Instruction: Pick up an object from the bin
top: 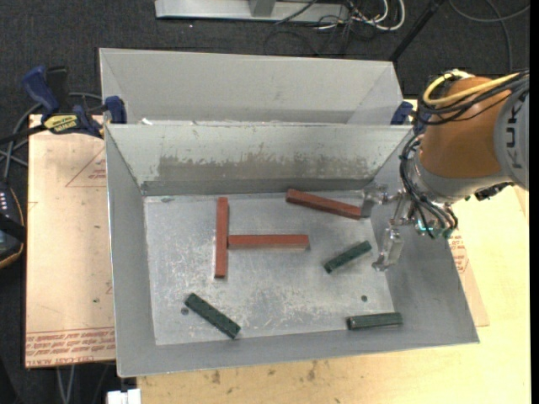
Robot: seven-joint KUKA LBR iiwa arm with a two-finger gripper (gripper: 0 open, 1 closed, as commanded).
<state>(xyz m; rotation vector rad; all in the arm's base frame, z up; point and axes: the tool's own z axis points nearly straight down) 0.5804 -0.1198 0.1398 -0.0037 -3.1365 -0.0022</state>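
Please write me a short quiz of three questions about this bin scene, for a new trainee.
1. How many red-brown bars lie in the bin?
2. True or false: the gripper is at the bin's left side.
3. Which thing lies nearest to the gripper? A) the tilted dark green bar; B) the red-brown bar at the left; C) the dark green bar at the front left.
Key: 1) three; 2) false, it is at the right side; 3) A.
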